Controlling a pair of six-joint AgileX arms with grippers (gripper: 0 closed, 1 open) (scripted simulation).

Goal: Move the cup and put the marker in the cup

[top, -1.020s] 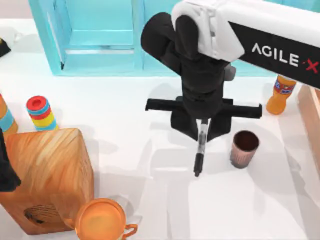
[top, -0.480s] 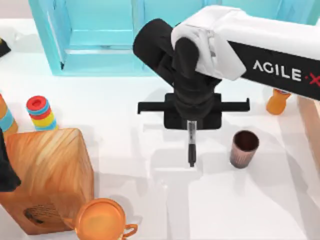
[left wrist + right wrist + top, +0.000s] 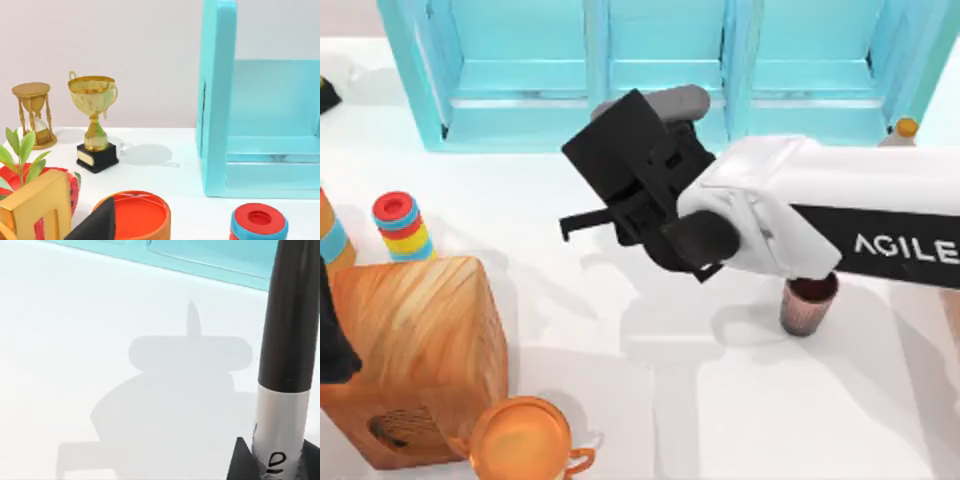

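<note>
slim black marker (image 3: 287, 365) with a white-grey label band held in the right gripper (image 3: 272, 460) at mid-frame; reddish-brown ribbed cup (image 3: 807, 305) stands lower right.

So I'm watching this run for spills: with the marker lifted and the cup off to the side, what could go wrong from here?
The marker is held near one end by the right gripper, so it may swing or slip as the arm turns.

The cup is small and narrow, partly under the right arm in the top view. A slightly off-centre drop could hit the rim and tip it.

The orange bottle stands near the arm's sweep and could be knocked.
</note>
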